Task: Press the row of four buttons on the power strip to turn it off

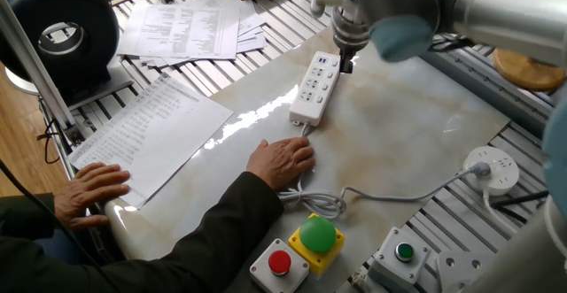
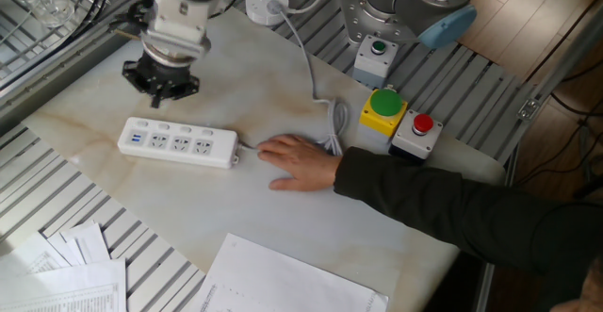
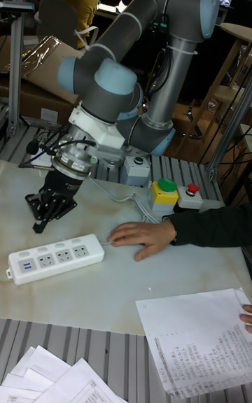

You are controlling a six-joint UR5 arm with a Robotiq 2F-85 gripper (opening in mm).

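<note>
The white power strip point(image 1: 314, 90) point(image 2: 178, 142) point(image 3: 56, 258) lies flat on the marble table, its cord running toward a person's hand point(image 1: 282, 161) point(image 2: 298, 160). The four buttons point(image 2: 174, 127) point(image 3: 60, 245) are small pale switches in a line along the strip's far long edge. My gripper point(image 1: 344, 59) point(image 2: 161, 85) point(image 3: 45, 218) hangs just above and behind the strip's USB end, clear of the buttons. Its black fingers point down; no view shows the gap between the tips.
The person's hand rests flat beside the strip's cord end. A green button on a yellow box point(image 2: 384, 105) and a red button box point(image 2: 421, 126) stand at the table edge. A round socket puck point(image 1: 493, 165) and loose papers point(image 1: 149, 130) lie nearby.
</note>
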